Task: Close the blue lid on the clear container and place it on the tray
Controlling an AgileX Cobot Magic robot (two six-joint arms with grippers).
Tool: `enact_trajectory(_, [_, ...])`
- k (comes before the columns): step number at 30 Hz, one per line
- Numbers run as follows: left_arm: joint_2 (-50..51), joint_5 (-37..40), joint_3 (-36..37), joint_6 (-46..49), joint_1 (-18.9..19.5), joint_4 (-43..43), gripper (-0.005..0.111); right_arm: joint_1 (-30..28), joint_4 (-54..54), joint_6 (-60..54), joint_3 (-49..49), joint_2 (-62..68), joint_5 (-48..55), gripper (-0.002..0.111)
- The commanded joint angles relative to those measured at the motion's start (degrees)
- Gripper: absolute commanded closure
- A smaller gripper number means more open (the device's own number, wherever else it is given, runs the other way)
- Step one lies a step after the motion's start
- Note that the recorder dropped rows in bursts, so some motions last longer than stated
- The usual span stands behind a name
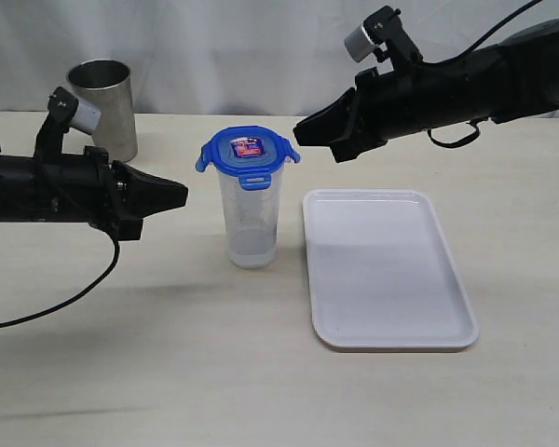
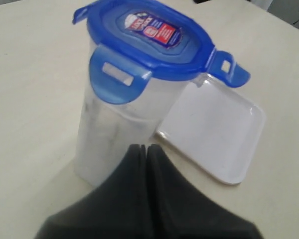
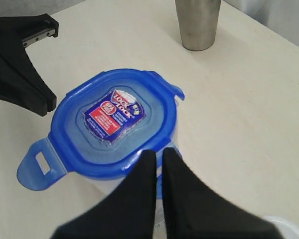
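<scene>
The clear container (image 1: 252, 228) stands upright in the middle of the table with the blue lid (image 1: 249, 151) sitting on top, sticker up. Its side flaps stick outward and the front flap (image 1: 254, 180) hangs down. The white tray (image 1: 387, 270) lies flat just right of the container and holds nothing. My left gripper (image 1: 182, 196) is shut and empty, level with the container's upper wall and a short way to its left. My right gripper (image 1: 300, 133) is shut and empty, its tip at the lid's right edge. The wrist views show the lid (image 2: 149, 37) (image 3: 114, 122) beyond the shut tips of the left gripper (image 2: 144, 147) and the right gripper (image 3: 159, 152).
A shiny steel cup (image 1: 105, 107) stands at the back left, behind my left arm. A black cable (image 1: 65, 298) from the left arm trails over the table's front left. Pale tabletop shows in front of the container and tray.
</scene>
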Motion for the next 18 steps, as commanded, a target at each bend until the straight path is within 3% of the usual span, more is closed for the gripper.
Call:
enact_trajectory(1, [0.2, 7.8, -0.2, 1.9, 0.0, -0.6, 0.107, 0.0, 1.1, 0.1, 0.3, -0.3, -0.5, 0.104])
enact_trajectory(12, [0.2, 8.1, -1.4, 1.9, -1.3, -0.6, 0.107, 0.0, 1.4, -0.7, 0.3, -0.3, -1.9, 0.104])
enact_trajectory(15, [0.2, -0.6, -2.9, 1.9, -4.7, -0.6, 0.107, 0.0, 1.6, -0.8, 0.3, -0.3, -2.1, 0.104])
enact_trajectory(18, [0.2, -3.0, -2.9, 1.9, -4.8, -0.6, 0.107, 0.0, 1.6, -0.8, 0.3, -0.3, -2.2, 0.104])
